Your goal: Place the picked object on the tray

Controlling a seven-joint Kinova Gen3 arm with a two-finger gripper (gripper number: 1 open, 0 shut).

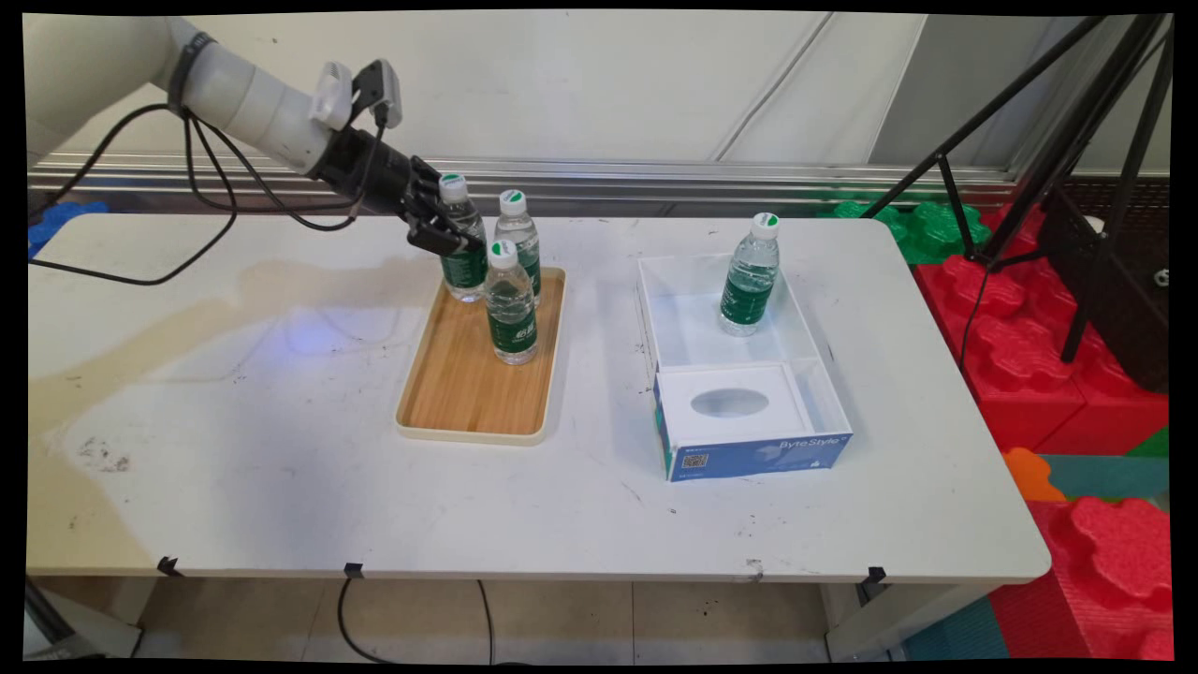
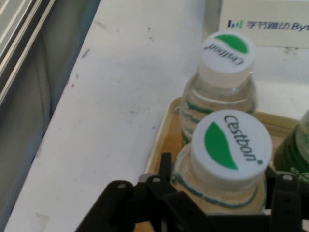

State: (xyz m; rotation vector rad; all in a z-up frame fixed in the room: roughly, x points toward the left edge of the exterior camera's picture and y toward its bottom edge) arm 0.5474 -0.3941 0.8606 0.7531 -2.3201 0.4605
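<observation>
Main view, surface: a white table (image 1: 234, 449) with rounded corners, scuffed with small dark marks and stained tan along its left part, stood before a pale wall with a metal rail running along its foot.
Main view, room: red, green and blue foam blocks (image 1: 1039, 374) lay stacked at the right, and a black tripod (image 1: 1076, 140) rose over them.
Tray: a rectangular wooden tray (image 1: 468, 384) with a cream rim and rounded corners lay left of the table's middle, its grain running lengthwise.
Bottles on the tray: three clear plastic water bottles with green labels and white caps marked with a green leaf stood upright at the tray's far end: the rear-left bottle (image 1: 461, 239), the rear-right bottle (image 1: 519, 239) just beside it, and the front bottle (image 1: 510, 304) nearer the camera.
Box: a shallow white cardboard box (image 1: 824, 360) with a blue front wall lettered ByteStyle lay well apart to the right; a fourth bottle (image 1: 751, 276) stood in its far part, leaning a little, and a white insert with an oval opening (image 1: 730, 402) filled its near part.
Gripper: the black gripper (image 1: 447, 234) reached down from the upper left, its fingers set on either side of the rear-left bottle below the cap.
Hand view: the cap (image 2: 229, 145), lettered Cestbon, sat between the two fingers, with the linkage close against the bottle's shoulder on both sides.
Jaws: closed in around the rear-left bottle; whether they truly clamped it I could not tell.
</observation>
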